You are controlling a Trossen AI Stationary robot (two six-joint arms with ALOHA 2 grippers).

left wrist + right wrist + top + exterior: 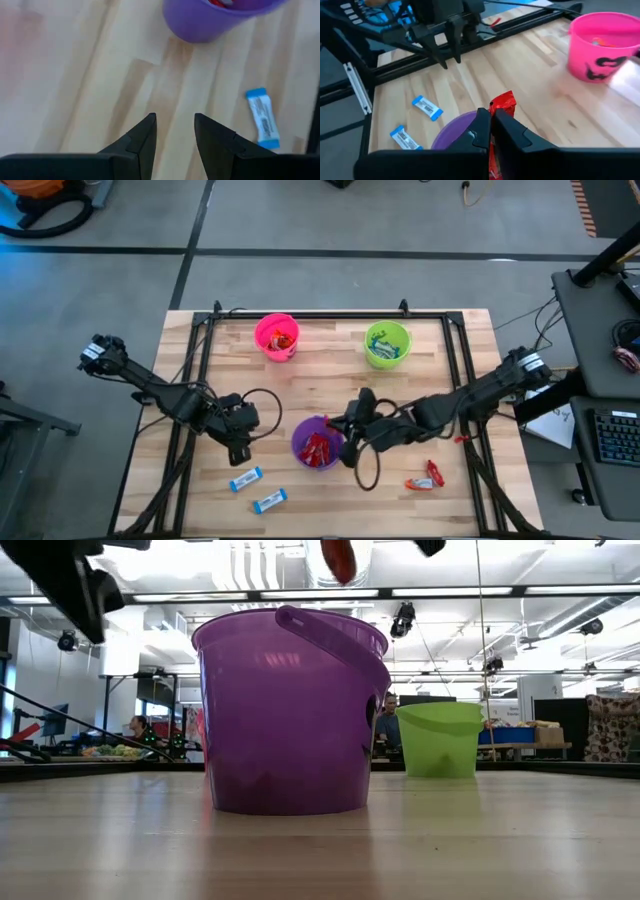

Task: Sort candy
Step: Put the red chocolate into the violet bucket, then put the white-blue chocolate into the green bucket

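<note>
candy was partly sorted: red pieces lay in the purple cup, another red candy sat clamped in the right hand above its rim, while two blue ones and two red ones remained on the worktop and the left hand hung apart, empty.

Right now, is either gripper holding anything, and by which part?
Right gripper pinches a red candy at its upper part, above the purple cup. Left gripper holds nothing.
</note>
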